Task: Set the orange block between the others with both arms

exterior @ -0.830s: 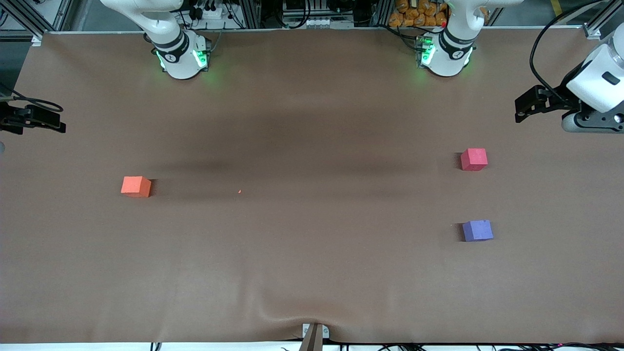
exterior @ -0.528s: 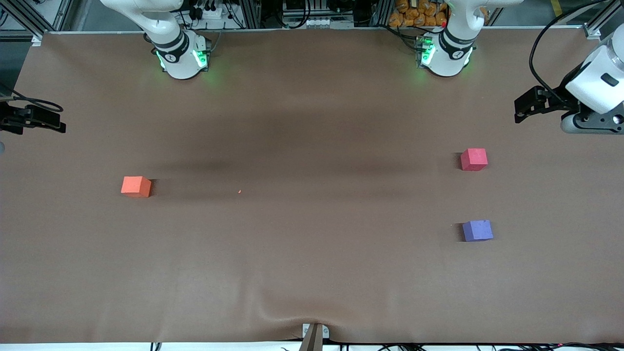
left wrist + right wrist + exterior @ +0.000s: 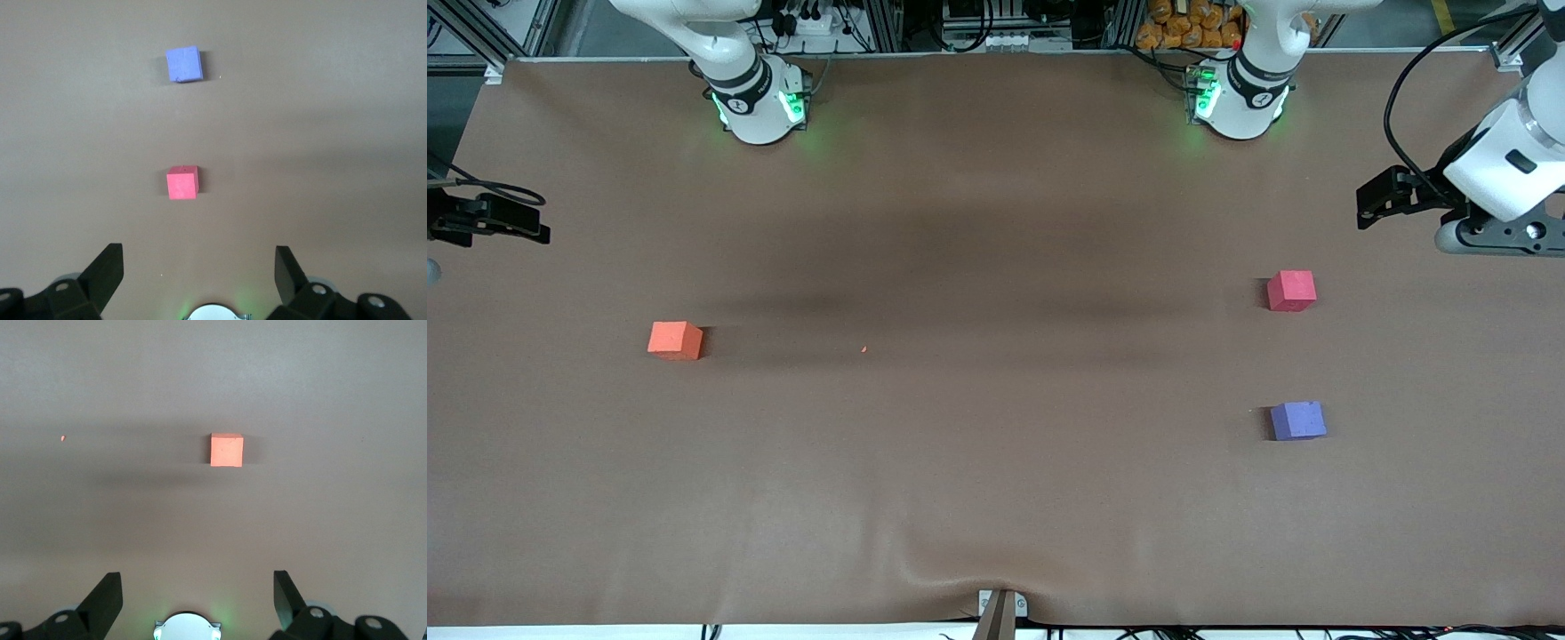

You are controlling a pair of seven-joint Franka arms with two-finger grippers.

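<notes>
Both end effectors are up in the air with fingers spread and nothing between them. The left end effector (image 3: 199,267) is over the table's edge at the left arm's end, with the pinkish-red and purple cubes in its wrist view. The right end effector (image 3: 197,590) is over the edge at the right arm's end, with the orange cube in its wrist view.

No step of the task is done yet, judging by how things lie. The small matte orange foam-like cube (image 3: 675,340) sits alone on the brown table (image 3: 996,498) toward the right arm's end, well apart from the other two. The small matte pinkish-red cube (image 3: 1291,291) and the small matte purple cube (image 3: 1297,420) sit toward the left arm's end, the purple one nearer the front camera, with a bare gap between them that looks wide enough for a third cube. Left to do, as I judge it: grasp the orange cube, carry it along the table, likely passing it between arms, and set it in that gap.

Count: one orange cube, one pinkish-red cube, one purple cube, two end effectors, and one tiny orange speck (image 3: 863,349) on the table.
</notes>
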